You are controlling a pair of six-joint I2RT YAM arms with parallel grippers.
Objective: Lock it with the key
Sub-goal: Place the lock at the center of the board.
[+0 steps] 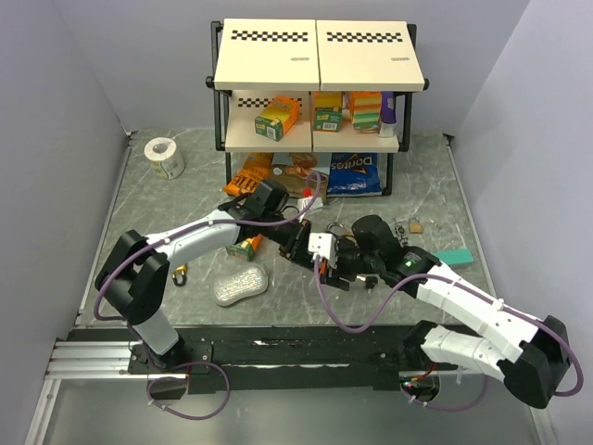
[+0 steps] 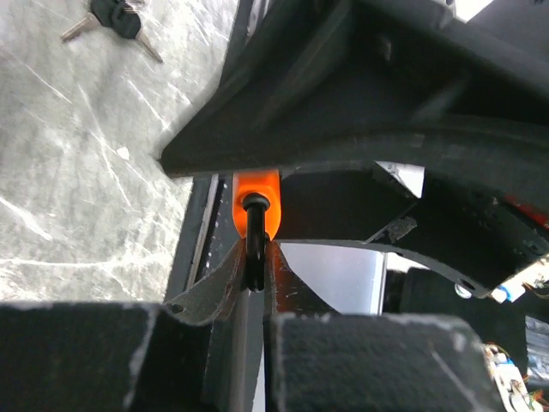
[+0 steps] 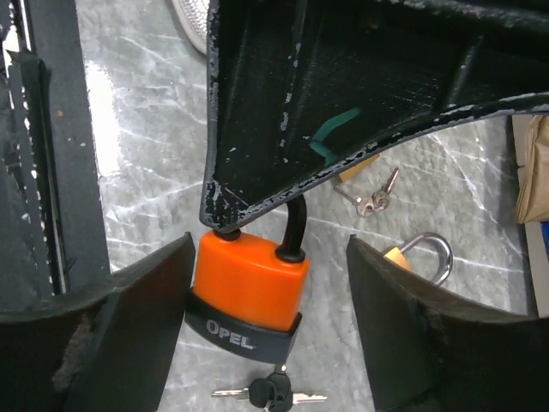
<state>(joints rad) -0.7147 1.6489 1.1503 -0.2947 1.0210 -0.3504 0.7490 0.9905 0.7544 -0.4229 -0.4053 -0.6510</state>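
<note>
Right gripper (image 3: 266, 257) fingers (image 3: 129, 326) fill the near edge of the right wrist view, set wide to either side of the orange padlock (image 3: 249, 287) without clamping it. On the marbled table (image 1: 185, 199) the largest thing is the shelf (image 1: 269, 139) at the back. Its lower tier holds an orange-and-green box (image 1: 278, 116), a green box (image 1: 327, 113), a stack of coloured packs (image 1: 364, 109) and a purple bottle (image 1: 390, 107). Beneath the shelf lie an orange bag (image 1: 255, 171) and a blue bag (image 1: 352, 171) printed "Doritos". The box labels are too small to read. Left gripper (image 2: 255, 257) is pinched tight on the padlock's black shackle (image 2: 255, 225), holding the lock up between the two arms at mid-table. The black band at the lock's base reads "OPEL". Black-headed keys (image 3: 270, 395) show just under it; whether they hang from it or lie on the table I cannot tell. A second padlock (image 3: 412, 257) with small keys (image 3: 371, 199) beside it lies on the table nearby.
</note>
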